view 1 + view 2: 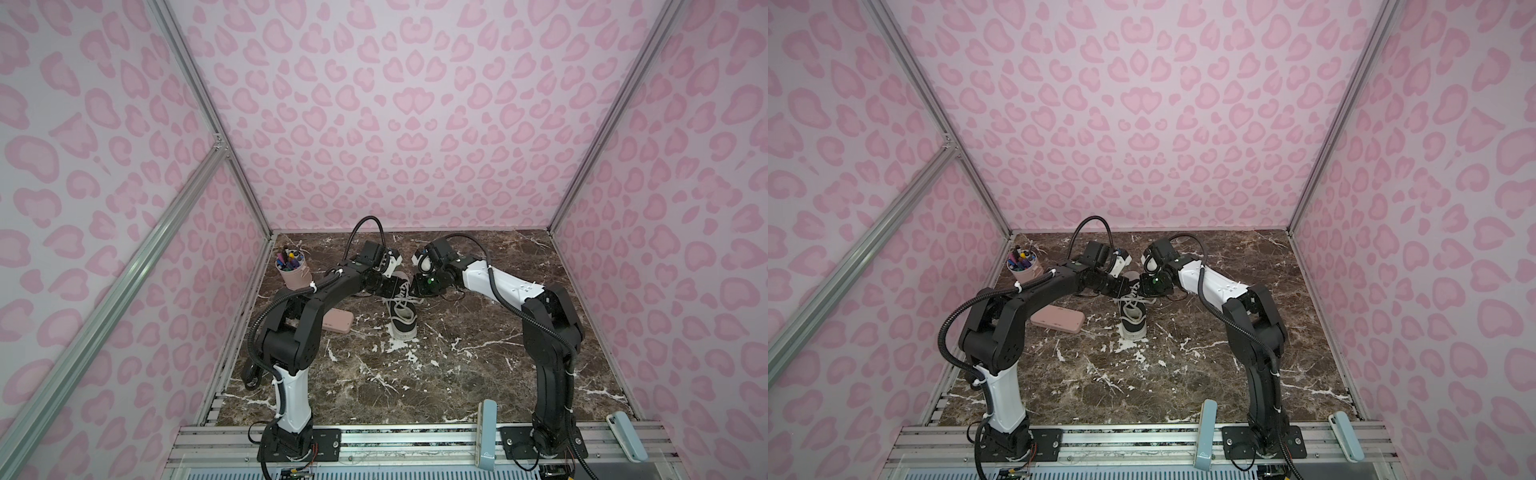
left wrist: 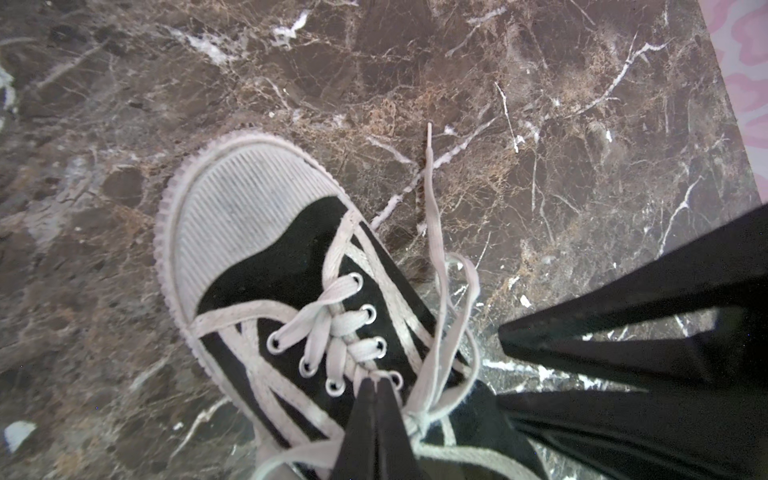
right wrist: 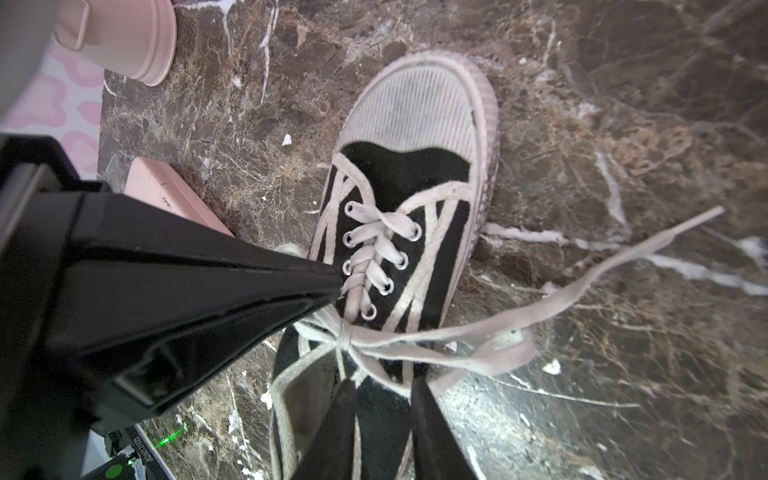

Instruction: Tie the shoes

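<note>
One shoe (image 1: 402, 316) runs near-to-far, toe toward back wall (image 1: 395, 124); left gripper (image 2: 376, 383) clenched at laces (image 2: 332, 328), right gripper (image 3: 382, 386) parted.

Black sneaker (image 1: 402, 316) on marble table (image 1: 457, 374); pink case (image 1: 338, 322) near.

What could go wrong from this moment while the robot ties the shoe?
1. The left gripper is shut at the crossed laces, not at a loop; pulling may drag the shoe.
2. The loose end runs free from the knot; a tug on it could undo the knot.
3. The case lies near the shoe and might be pushed.
</note>
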Available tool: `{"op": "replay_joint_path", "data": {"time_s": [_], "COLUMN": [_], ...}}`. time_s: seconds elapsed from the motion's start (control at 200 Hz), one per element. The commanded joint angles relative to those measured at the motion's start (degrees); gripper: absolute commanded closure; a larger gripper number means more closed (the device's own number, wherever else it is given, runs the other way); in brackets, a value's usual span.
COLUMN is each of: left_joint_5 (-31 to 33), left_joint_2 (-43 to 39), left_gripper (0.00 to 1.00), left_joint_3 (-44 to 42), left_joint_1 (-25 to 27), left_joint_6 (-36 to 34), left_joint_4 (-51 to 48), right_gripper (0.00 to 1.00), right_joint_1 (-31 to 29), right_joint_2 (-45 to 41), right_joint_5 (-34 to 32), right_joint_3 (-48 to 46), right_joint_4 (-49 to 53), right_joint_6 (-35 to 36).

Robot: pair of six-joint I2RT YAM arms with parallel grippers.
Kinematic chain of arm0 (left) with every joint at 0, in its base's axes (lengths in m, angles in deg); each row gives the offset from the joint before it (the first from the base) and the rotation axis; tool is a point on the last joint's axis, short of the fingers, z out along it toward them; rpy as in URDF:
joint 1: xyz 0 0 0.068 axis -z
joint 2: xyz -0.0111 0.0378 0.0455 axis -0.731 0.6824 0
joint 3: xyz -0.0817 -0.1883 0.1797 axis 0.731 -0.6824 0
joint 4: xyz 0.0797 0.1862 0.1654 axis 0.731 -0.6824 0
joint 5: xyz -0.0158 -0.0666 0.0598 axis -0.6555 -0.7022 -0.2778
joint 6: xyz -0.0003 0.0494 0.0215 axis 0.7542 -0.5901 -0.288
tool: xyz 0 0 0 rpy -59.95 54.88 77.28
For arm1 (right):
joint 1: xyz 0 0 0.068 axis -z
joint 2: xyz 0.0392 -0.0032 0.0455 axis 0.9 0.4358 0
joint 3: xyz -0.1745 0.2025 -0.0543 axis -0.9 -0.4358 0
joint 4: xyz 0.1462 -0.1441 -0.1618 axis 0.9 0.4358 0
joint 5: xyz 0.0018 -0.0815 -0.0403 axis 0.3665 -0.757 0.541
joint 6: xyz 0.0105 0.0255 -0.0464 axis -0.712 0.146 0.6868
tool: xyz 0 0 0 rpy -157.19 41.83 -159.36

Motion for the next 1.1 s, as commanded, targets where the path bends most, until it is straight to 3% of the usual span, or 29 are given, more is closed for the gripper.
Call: {"op": "replay_joint_path", "data": {"time_s": [0.0,1.095], "left_joint_5": [-0.7,-0.7], "left_joint_2": [-1.4,-3.8], "left_gripper": [0.96,0.97], "left_joint_3": [-0.3,-2.8], "left_joint_1": [-0.1,-2.3], "left_joint_6": [0.3,0.9], "left_joint_4": [1.0,1.2], "right_gripper": [0.74,0.73], "right_joint_1": [-0.2,-1.5], "right_joint_2": [0.5,6.0], "right_joint_5": [1.0,-0.1], "right_joint_3": [-0.4,0.8], "right_joint_4": [-2.2,-4.2], "right_joint_6": [-0.8,-3.4]}}
